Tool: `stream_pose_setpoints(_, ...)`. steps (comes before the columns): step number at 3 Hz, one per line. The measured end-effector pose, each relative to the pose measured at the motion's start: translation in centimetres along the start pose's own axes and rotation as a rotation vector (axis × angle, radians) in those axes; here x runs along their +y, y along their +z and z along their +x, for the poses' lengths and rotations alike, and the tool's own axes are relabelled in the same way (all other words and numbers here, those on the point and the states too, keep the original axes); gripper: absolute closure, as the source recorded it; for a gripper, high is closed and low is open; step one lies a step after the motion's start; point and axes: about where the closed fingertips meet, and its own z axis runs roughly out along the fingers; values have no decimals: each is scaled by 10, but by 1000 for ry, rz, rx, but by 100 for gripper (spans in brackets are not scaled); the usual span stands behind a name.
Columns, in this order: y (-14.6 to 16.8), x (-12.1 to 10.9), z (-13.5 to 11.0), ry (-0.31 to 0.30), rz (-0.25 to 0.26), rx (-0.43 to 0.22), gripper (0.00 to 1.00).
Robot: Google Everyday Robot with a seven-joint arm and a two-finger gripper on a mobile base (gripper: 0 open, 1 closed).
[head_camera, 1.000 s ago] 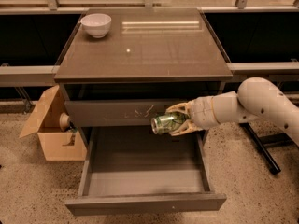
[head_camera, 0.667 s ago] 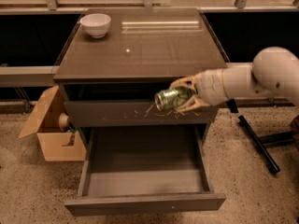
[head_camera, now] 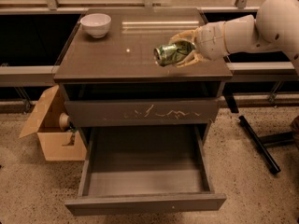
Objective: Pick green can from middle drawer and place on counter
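My gripper (head_camera: 183,50) is shut on the green can (head_camera: 172,53) and holds it on its side, silvery end toward the left, a little above the right half of the counter (head_camera: 117,55). The white arm reaches in from the right. The middle drawer (head_camera: 145,169) is pulled fully open below, its grey floor bare. Above it is the shut drawer front with white scratch marks (head_camera: 161,112).
A white bowl (head_camera: 96,24) stands at the counter's back left corner. An open cardboard box (head_camera: 53,129) sits on the floor left of the cabinet. A black stand leg (head_camera: 259,143) lies on the floor at the right. A railing runs behind the cabinet.
The gripper has lifted the green can from in front of the scratched drawer front up and over the counter's right front part.
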Motion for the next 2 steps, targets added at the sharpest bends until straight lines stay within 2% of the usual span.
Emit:
stream_pose_setpoints(1,1,-4,2,12,13,3,100)
stream_pose_setpoints(2,13,-45,24,143,132,40,100)
